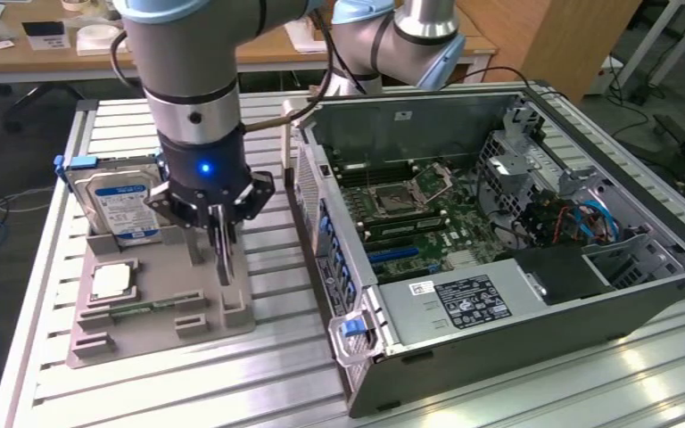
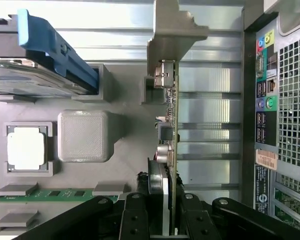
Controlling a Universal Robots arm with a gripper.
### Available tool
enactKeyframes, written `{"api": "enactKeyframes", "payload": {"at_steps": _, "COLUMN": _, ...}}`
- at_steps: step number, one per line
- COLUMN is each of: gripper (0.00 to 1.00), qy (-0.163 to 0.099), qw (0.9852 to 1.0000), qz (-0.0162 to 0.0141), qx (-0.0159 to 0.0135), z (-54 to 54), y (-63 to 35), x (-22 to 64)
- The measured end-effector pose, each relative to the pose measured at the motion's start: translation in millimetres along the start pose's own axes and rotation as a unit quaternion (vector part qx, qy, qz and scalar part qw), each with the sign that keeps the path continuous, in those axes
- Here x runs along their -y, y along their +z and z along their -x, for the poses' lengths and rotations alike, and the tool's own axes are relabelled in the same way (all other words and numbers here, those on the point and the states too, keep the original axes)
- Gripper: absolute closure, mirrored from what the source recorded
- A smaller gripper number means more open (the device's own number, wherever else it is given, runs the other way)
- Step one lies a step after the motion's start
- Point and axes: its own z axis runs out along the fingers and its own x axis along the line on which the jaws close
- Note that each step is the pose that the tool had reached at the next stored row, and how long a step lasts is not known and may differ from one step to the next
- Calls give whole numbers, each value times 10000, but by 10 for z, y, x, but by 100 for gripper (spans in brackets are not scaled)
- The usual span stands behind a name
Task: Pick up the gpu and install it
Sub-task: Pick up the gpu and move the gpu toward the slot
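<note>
Exterior view: tool points straight down over the grey holder on the counter, jaws drawn narrow around the top edge of the gpu; card hangs on edge from the jaws, above its slot along the holder's case-side rim; drive is likewise propped upright at the holder's far end; chip and stick lie flat in recesses; case lies open side up just beside the holder, on the exterior view's right, board exposed so a card can go in from above; gpu here is a thin dark sliver, mostly masked by the fingers; it has left its slot. Wrist view: gpu edge-on, silvery end by the far holder post, near part between the two black fingers; they sit close on either face, which reads as a grip, though the pad contact is cut off at the frame edge; card's lower edge and slot are hidden beneath it.
</note>
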Motion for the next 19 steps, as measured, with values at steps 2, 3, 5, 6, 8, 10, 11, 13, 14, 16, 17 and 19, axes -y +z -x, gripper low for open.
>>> {"api": "enactKeyframes", "payload": {"at_steps": 2, "gripper": 72, "qy": 4, "qw": 10000, "qz": 3, "qx": -58, "z": -2, "y": -23, "x": -1}}
{"api": "enactKeyframes", "payload": {"at_steps": 3, "gripper": 72, "qy": 5, "qw": 10000, "qz": 7, "qx": -68, "z": -3, "y": -52, "x": -3}}
{"api": "enactKeyframes", "payload": {"at_steps": 5, "gripper": 72, "qy": 5, "qw": 10000, "qz": 17, "qx": -72, "z": -1, "y": -120, "x": -7}}
{"api": "enactKeyframes", "payload": {"at_steps": 6, "gripper": 72, "qy": 5, "qw": 10000, "qz": 21, "qx": -72, "z": -1, "y": -159, "x": -9}}
{"api": "enactKeyframes", "payload": {"at_steps": 8, "gripper": 72, "qy": 5, "qw": 10000, "qz": 28, "qx": -72, "z": 0, "y": -242, "x": -14}}
{"api": "enactKeyframes", "payload": {"at_steps": 10, "gripper": 72, "qy": 5, "qw": 10000, "qz": 31, "qx": -72, "z": 1, "y": -329, "x": -18}}
{"api": "enactKeyframes", "payload": {"at_steps": 11, "gripper": 72, "qy": 5, "qw": 10000, "qz": 33, "qx": -73, "z": 1, "y": -375, "x": -21}}
{"api": "enactKeyframes", "payload": {"at_steps": 13, "gripper": 72, "qy": 5, "qw": 10000, "qz": 39, "qx": -73, "z": 1, "y": -460, "x": -25}}
{"api": "enactKeyframes", "payload": {"at_steps": 14, "gripper": 72, "qy": 5, "qw": 10000, "qz": 41, "qx": -73, "z": 2, "y": -505, "x": -28}}
{"api": "enactKeyframes", "payload": {"at_steps": 16, "gripper": 72, "qy": 5, "qw": 10000, "qz": 44, "qx": -73, "z": 3, "y": -592, "x": -32}}
{"api": "enactKeyframes", "payload": {"at_steps": 17, "gripper": 72, "qy": 5, "qw": 10000, "qz": 46, "qx": -73, "z": 3, "y": -635, "x": -35}}
{"api": "enactKeyframes", "payload": {"at_steps": 19, "gripper": 72, "qy": 5, "qw": 10000, "qz": 49, "qx": -73, "z": 4, "y": -727, "x": -40}}
